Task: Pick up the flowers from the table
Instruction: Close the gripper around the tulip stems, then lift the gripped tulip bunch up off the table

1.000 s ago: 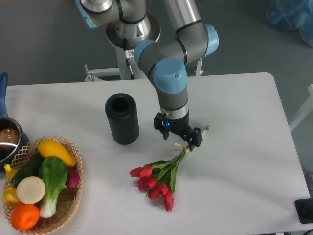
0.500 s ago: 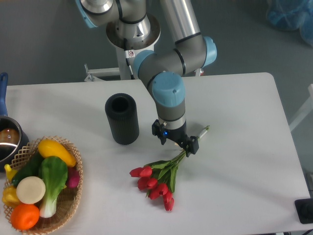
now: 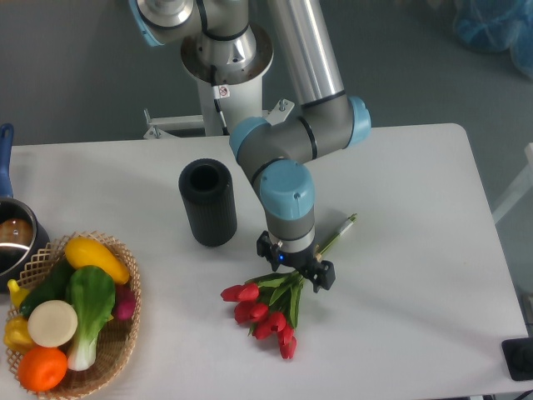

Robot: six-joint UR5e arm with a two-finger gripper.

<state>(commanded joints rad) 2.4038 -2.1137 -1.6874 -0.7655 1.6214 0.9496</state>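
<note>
The flowers (image 3: 265,312), a small bunch of red tulips with green leaves, lie on the white table (image 3: 416,208) with the red heads toward the front and the thin pale-green stems running up to the right. My gripper (image 3: 293,268) hangs straight down over the leafy middle of the bunch, its two dark fingers open and standing on either side of the stems. Whether the fingers touch the stems cannot be told. The part of the stems under the gripper is hidden.
A black cylindrical vase (image 3: 207,202) stands upright to the left of the arm. A wicker basket (image 3: 121,333) of colourful vegetables sits at the front left. A dark pot (image 3: 12,237) is at the left edge.
My gripper has moved toward the front and left, down along the stems from their upper part to the leafy middle of the bunch. The flowers have not moved.
</note>
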